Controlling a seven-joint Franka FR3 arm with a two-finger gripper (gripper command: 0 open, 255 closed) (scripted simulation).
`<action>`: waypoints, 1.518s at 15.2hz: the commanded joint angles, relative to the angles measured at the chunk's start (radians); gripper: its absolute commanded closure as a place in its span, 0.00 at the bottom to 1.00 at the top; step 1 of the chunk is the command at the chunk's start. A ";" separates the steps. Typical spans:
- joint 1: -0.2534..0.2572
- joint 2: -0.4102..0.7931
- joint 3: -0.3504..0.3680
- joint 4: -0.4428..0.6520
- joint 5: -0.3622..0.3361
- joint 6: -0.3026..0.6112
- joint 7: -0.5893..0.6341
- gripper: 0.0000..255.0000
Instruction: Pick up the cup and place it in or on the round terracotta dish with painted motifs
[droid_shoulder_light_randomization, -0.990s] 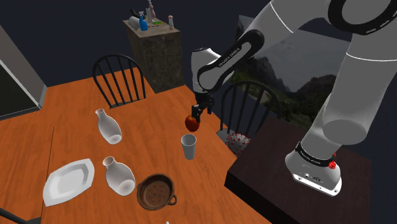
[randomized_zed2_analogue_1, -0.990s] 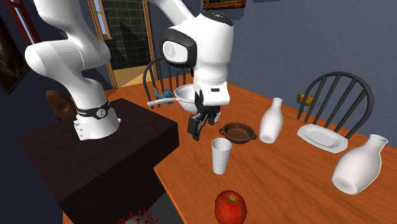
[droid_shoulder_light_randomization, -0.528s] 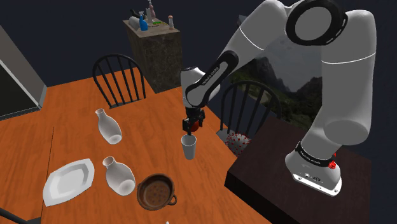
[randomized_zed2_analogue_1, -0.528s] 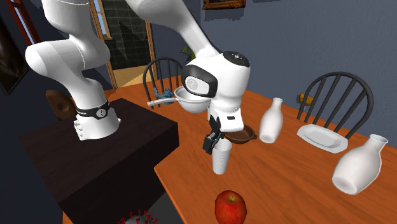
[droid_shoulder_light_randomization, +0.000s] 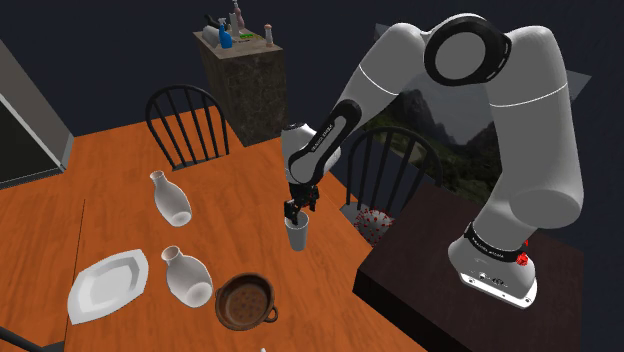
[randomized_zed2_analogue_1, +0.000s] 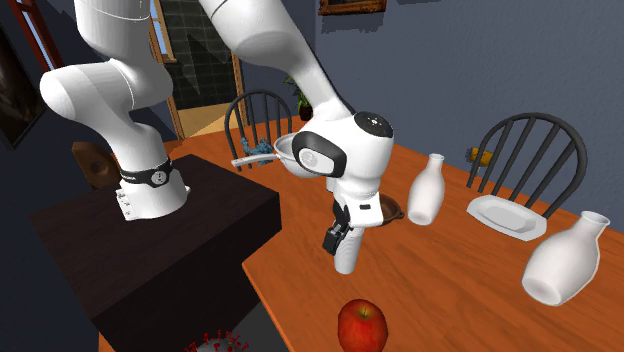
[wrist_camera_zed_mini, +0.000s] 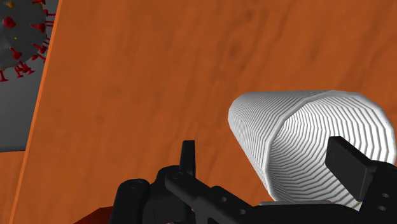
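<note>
A white ribbed cup (droid_shoulder_light_randomization: 296, 237) (randomized_zed2_analogue_1: 346, 259) stands upright on the orange wooden table (droid_shoulder_light_randomization: 120, 170), near its edge beside the stand. My gripper (droid_shoulder_light_randomization: 294, 212) (randomized_zed2_analogue_1: 337, 238) (wrist_camera_zed_mini: 267, 162) points down at the cup's rim and is open. In the wrist view one finger (wrist_camera_zed_mini: 186, 158) is outside the cup (wrist_camera_zed_mini: 299, 127) and the other (wrist_camera_zed_mini: 348, 162) is over its mouth, neither visibly pressing the wall. The round brown dish (droid_shoulder_light_randomization: 245, 301) with two small handles lies nearer the camera in the shoulder view; the hand partly hides the dish (randomized_zed2_analogue_1: 393, 212) in the second exterior view.
Two white vases (droid_shoulder_light_randomization: 170, 198) (droid_shoulder_light_randomization: 187, 277) and a white plate (droid_shoulder_light_randomization: 108, 285) lie to the shoulder view's left of the cup. A red apple (randomized_zed2_analogue_1: 362, 326) sits by the table edge. A red spiky ball (droid_shoulder_light_randomization: 372, 223) lies on a chair's seat, chairs (droid_shoulder_light_randomization: 188, 120) around.
The gripper has come down onto the cup's rim. The fingers stayed open; the cup has not moved.
</note>
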 joint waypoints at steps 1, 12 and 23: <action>0.003 0.019 -0.001 0.002 -0.002 0.018 0.001 0.00; 0.003 0.019 -0.001 0.002 -0.002 0.018 0.001 1.00; -0.001 -0.030 0.004 -0.010 0.003 -0.019 0.003 1.00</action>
